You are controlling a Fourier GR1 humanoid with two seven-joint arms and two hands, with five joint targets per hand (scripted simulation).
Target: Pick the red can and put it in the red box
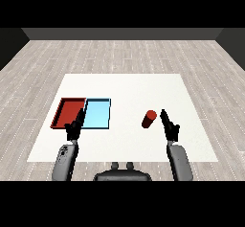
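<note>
The red can point(149, 119) stands slightly tilted on the white table point(124, 89), right of centre. My right hand point(169, 125) is just right of it, fingers straight and pointing away, a small gap from the can. The red tray point(68, 112) lies at the left with the light blue tray point(97, 114) beside it on its right. My left hand point(74, 127) hovers over the near edge where the two trays meet, fingers straight, holding nothing.
Grey wood floor surrounds the table. The table's near edge runs just behind both forearms. White table surface spreads between the blue tray and the can.
</note>
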